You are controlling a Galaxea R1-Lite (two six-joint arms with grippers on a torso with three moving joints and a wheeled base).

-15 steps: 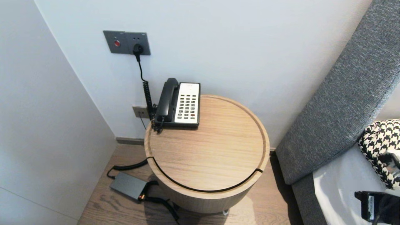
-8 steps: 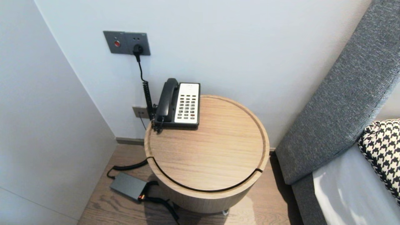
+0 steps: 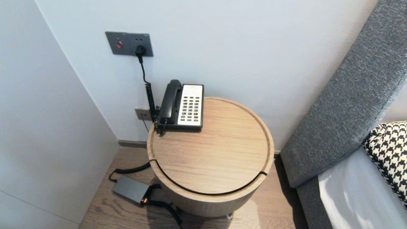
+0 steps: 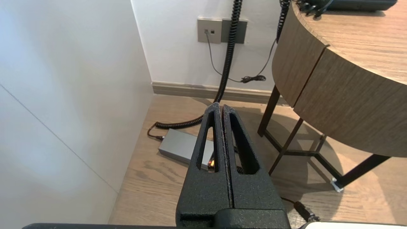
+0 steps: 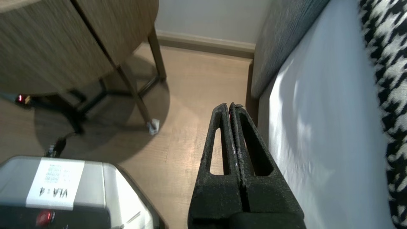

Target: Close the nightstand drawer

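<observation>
Head view: neither arm shows. A phone (image 3: 182, 105) sits at the far left of the round table (image 3: 222, 152), its handset pointing lengthwise toward the wall. A power brick (image 3: 130, 189) lies on the floor left of the table, and a bed (image 3: 353, 190) stands to its right.

Left wrist view: the left gripper (image 4: 221, 106) is clenched on nothing, held up in front of the table. The power brick lies just beyond and below its fingertips, with its long axis slanting across the fingers' line.

Right wrist view: the right gripper (image 5: 229, 106), pressed closed and empty, hangs over bare floor (image 5: 190, 95). The bed is just beside it and a table leg (image 5: 135, 95) is on its other side. The left gripper is nearer the power brick.
</observation>
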